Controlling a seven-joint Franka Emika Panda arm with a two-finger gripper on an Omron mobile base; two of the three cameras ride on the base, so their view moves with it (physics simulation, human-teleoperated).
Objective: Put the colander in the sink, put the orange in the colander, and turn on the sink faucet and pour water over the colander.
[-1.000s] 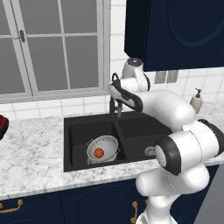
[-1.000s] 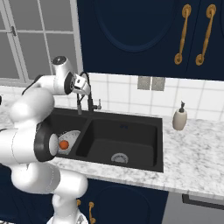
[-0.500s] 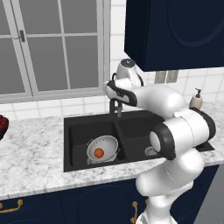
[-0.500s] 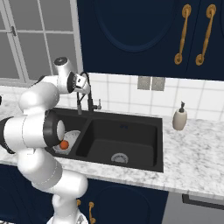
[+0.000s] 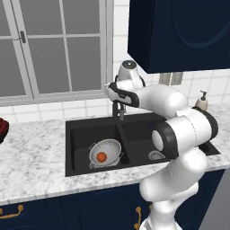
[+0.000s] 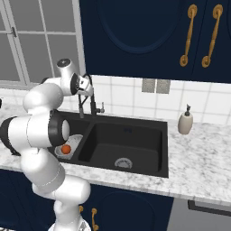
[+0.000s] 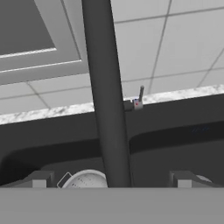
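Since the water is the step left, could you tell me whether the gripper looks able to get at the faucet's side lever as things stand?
Probably yes. The gripper stands open, close in front of the sink faucet, and the small lever sticks out uncovered on the side. The faucet's own neck is the only thing between them, so it would need to shift sideways.

A rendered home kitchen: a black 2-basin sink (image 6: 135, 135) set in a marble counter (image 6: 203, 149), navy cabinets (image 6: 149, 36) with brass handles above, white wall tiles, a window (image 5: 54, 49), and probably a soap dispenser (image 6: 185, 122).
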